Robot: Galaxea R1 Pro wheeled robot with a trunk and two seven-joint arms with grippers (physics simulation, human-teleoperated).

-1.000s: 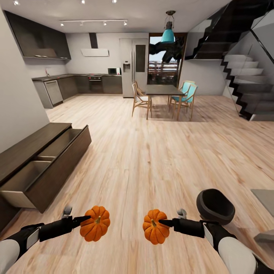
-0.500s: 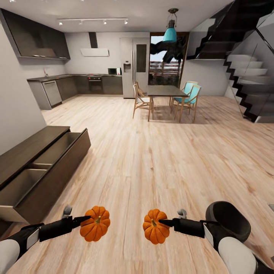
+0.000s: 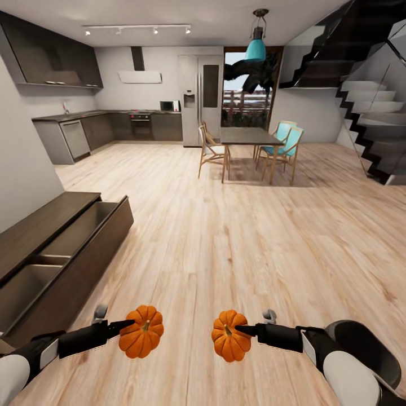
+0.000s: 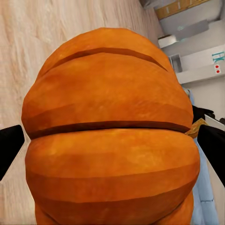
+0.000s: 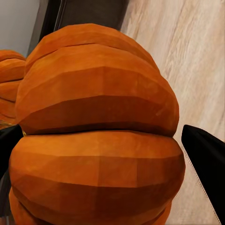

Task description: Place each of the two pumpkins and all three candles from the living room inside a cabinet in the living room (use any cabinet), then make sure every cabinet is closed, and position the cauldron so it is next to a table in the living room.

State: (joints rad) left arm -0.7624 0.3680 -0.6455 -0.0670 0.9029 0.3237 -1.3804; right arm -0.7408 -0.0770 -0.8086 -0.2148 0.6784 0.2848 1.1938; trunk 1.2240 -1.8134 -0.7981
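Two pumpkins carried above the floor at six o'clock in the head view: left pumpkin (image 3: 141, 331) clenched in the left gripper (image 3: 131, 323), right pumpkin (image 3: 230, 336) clenched in the right gripper (image 3: 239, 329), dark fingers (image 4: 9, 147) pressed to both flanks in each wrist view. Cabinet (image 3: 53, 256) low at eight o'clock, near the left arm, drawer pulled out wide, pale inside bare as far as visible, its near end cut off by the frame edge. Cauldron (image 3: 367, 345) on the floor at five o'clock, partly hidden behind the right forearm. Further out: dining table (image 3: 248, 136) with chairs at twelve to one o'clock, kitchen counter (image 3: 62, 117) at eleven, stairs (image 3: 372, 121) at two. Progress judged early: both pumpkins picked up but neither yet stowed, candles nowhere to be placed from here, drawer open and needing a push shut afterwards, cauldron well apart from the table in sight. Likely step in hand: carrying the pair over to the open drawer, then lowering each inside and letting go
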